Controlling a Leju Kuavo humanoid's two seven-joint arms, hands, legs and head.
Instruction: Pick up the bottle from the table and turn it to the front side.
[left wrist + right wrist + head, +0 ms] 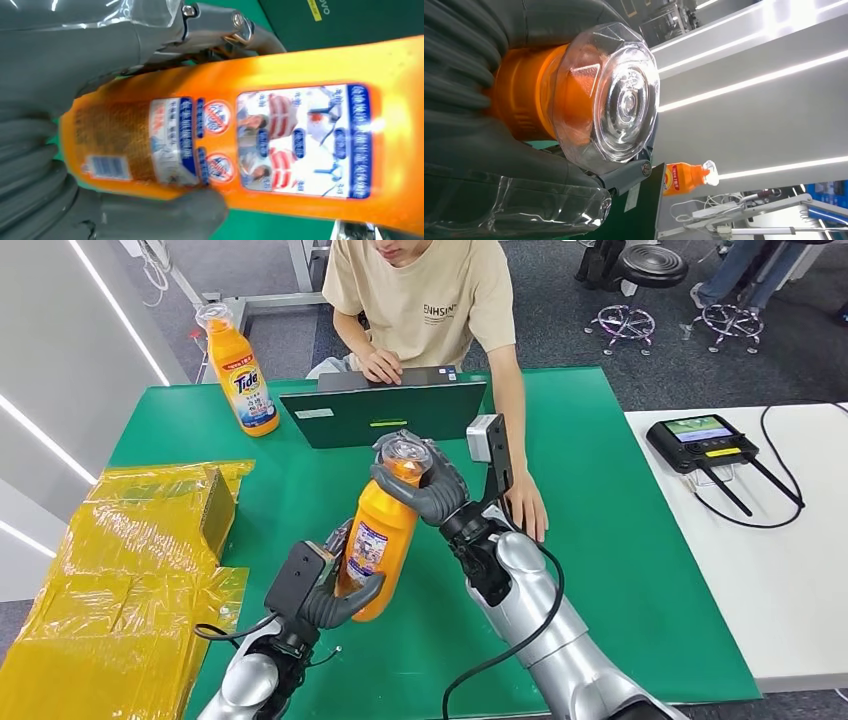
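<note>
1. Centre frame: orange detergent bottle (383, 540) aloft, tilted, above the green surface (620, 540);
2. left hand (335, 590) clamped round its base;
3. right hand (425, 490) clamped at its clear cap (404, 453).

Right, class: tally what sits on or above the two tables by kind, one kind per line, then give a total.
Orange bottles: 2 (held bottle, standing bottle)
Laptops: 1 (laptop)
Yellow-wrapped cardboard piles: 1 (pile)
Handheld controllers: 1 (controller)
Total: 5

Bottle (380, 540): glossy orange plastic, clear faceted cap (616, 97), printed label. Table (620, 540): matt green.
</note>
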